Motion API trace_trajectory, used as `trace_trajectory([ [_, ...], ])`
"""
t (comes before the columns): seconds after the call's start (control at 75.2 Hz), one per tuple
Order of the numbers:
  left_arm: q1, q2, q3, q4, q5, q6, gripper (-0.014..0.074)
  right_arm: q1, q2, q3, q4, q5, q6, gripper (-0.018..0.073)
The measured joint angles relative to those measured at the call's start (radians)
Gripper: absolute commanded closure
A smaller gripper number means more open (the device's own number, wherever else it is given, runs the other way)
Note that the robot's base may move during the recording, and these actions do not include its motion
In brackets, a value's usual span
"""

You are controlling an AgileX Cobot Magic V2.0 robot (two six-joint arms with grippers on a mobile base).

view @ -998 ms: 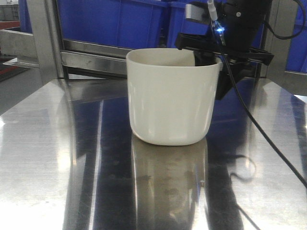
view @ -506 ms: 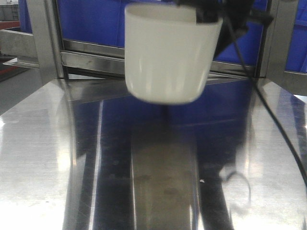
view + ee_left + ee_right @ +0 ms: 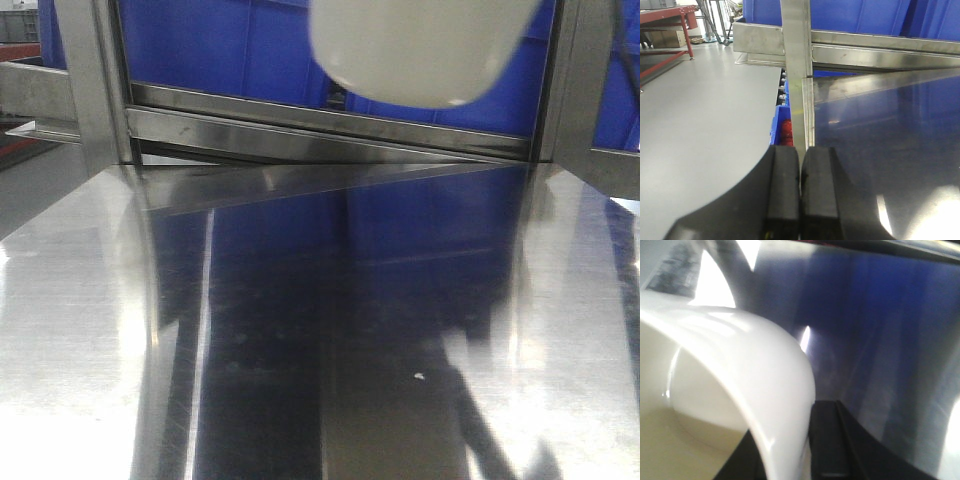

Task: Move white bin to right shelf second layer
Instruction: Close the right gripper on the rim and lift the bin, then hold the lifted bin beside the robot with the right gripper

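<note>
The white bin (image 3: 415, 55) hangs in the air at the top of the front view, only its rounded base showing, in front of the blue crates. In the right wrist view my right gripper (image 3: 790, 460) is shut on the bin's wall (image 3: 755, 375), one finger inside and one finger (image 3: 827, 440) outside the rim. The right gripper itself is out of the front view. My left gripper (image 3: 800, 165) is shut and empty, at the left edge of the steel cart deck. A roller shelf level shows in the left wrist view.
The flat steel cart deck (image 3: 300, 350) lies below the bin. A steel rack with upright posts (image 3: 95, 80) and a front rail (image 3: 330, 125) holds blue crates (image 3: 230, 45) behind it. Grey floor (image 3: 700, 110) and a red-framed table (image 3: 665, 20) lie to the left.
The bin has been lifted off the cart deck by the right gripper, rising until only its base shows, and shifted somewhat right. The gripper has left the front view, and only a bit of the cable still shows at the top right edge.
</note>
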Motion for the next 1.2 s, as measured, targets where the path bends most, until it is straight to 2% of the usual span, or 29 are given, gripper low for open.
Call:
trace_trajectory([
  [0.306, 0.0, 0.0, 0.0, 0.0, 0.0, 0.0, 0.0512, -0.133, -0.298, 0.315, -0.005, -0.048, 0.0, 0.0503],
  [0.572, 0.0, 0.0, 0.0, 0.0, 0.0, 0.0, 0.0512, -0.221, -0.533, 0.495, -0.005, -0.064, 0.0, 0.0503],
  [0.812, 0.0, 0.0, 0.0, 0.0, 0.0, 0.0, 0.0512, -0.232, -0.67, 0.565, -0.005, -0.07, 0.0, 0.0503],
  [1.198, 0.0, 0.0, 0.0, 0.0, 0.0, 0.0, 0.0512, -0.232, -0.68, 0.566, -0.005, -0.067, 0.0, 0.0503],
])
